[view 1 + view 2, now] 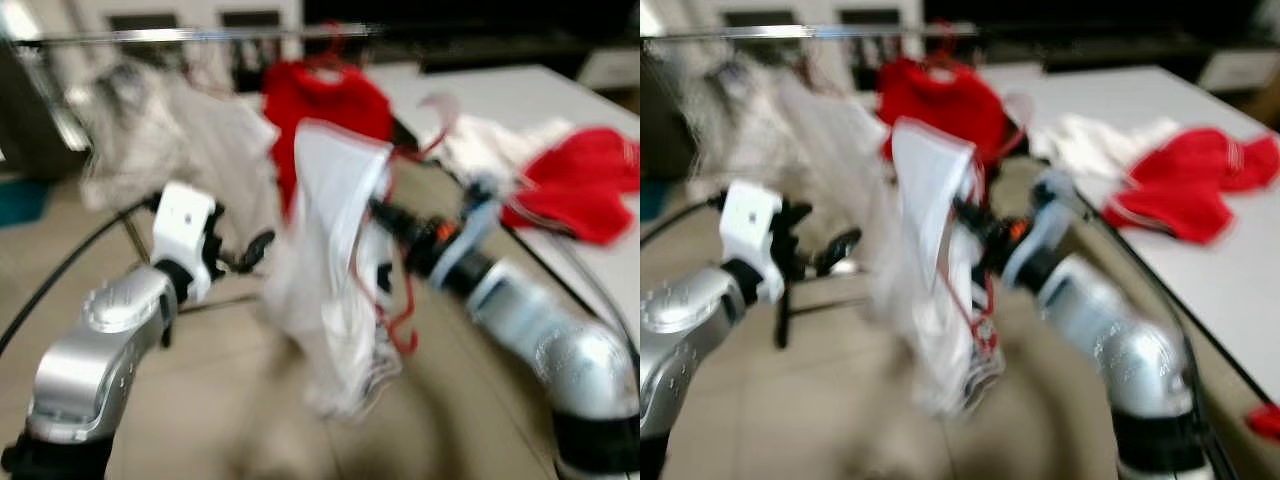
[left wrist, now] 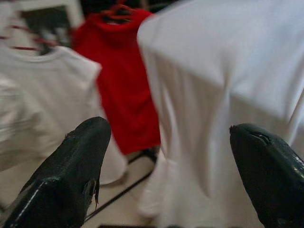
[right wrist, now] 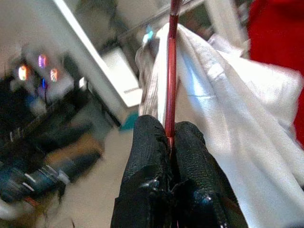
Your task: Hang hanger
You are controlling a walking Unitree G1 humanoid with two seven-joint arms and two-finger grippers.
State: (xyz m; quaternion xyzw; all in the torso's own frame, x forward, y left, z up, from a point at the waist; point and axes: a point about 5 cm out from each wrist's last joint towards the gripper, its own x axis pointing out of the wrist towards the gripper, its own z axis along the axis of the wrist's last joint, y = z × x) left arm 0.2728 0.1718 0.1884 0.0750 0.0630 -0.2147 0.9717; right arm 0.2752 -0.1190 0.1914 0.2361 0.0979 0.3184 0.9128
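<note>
From the head views, blurred, your right gripper (image 1: 385,215) carries a white shirt (image 1: 330,270) only half on a red hanger (image 1: 400,330) below the clothes rail (image 1: 200,35). In the left wrist view, your left gripper (image 2: 171,156) gapes empty beside the shirt. In the right wrist view, black fingers (image 3: 147,142) pinch the hanger's wire.

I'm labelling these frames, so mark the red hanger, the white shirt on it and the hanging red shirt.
red hanger (image 3: 171,71): right wrist view, on its thin bar above the fingers.
white shirt (image 1: 335,190): left eye view, on its upper front.
hanging red shirt (image 2: 118,71): left wrist view, on its chest.
</note>
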